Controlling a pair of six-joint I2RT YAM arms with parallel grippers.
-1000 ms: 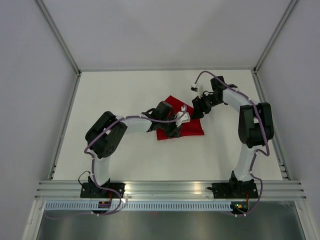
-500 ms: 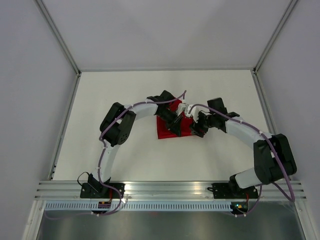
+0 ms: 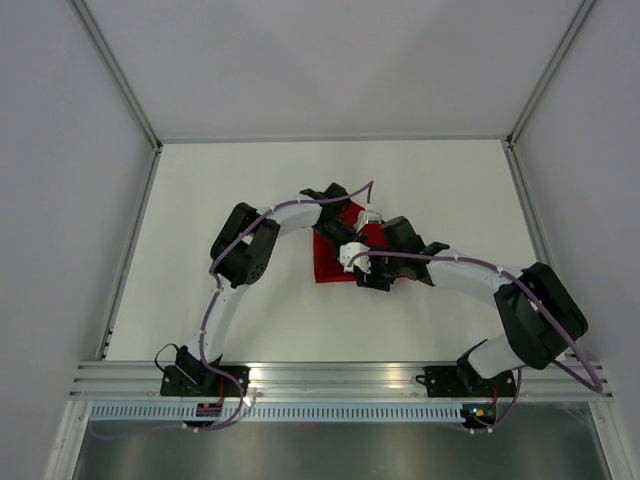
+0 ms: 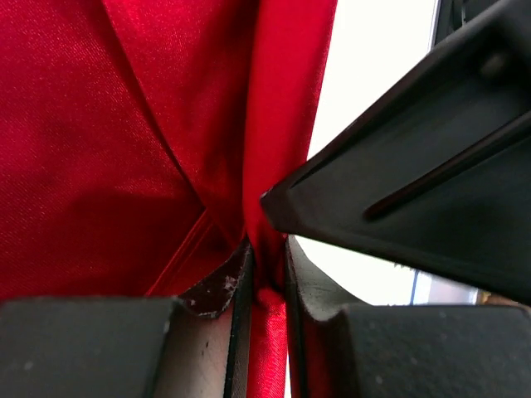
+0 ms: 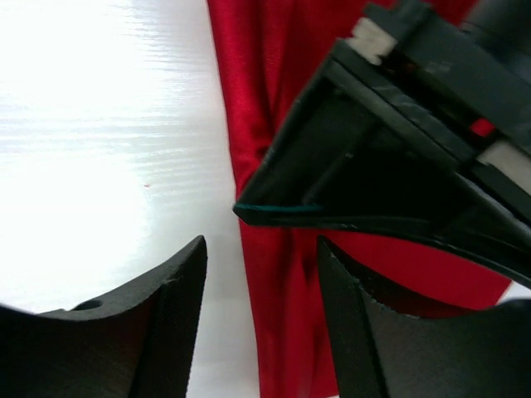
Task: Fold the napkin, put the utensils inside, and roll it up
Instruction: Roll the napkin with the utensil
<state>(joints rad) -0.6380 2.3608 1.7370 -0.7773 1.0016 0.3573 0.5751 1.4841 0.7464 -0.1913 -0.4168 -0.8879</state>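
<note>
Left gripper clenches a ridge of the thin deep-red cloth napkin; right gripper, edge between its parted fingers, should catch every layer.

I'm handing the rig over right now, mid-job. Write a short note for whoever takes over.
Left gripper: shut on a raised fold of the deep-red cloth napkin.
Right gripper: open, straddling the napkin's edge, close to the other gripper.
Napkin: mid-way across the white table, creased and partly folded, not rolled.
Silvery metal utensils: not visible in any view; possibly hidden by the arms or cloth.
Left to do: finish the fold, lay the utensils inside, roll up.
</note>
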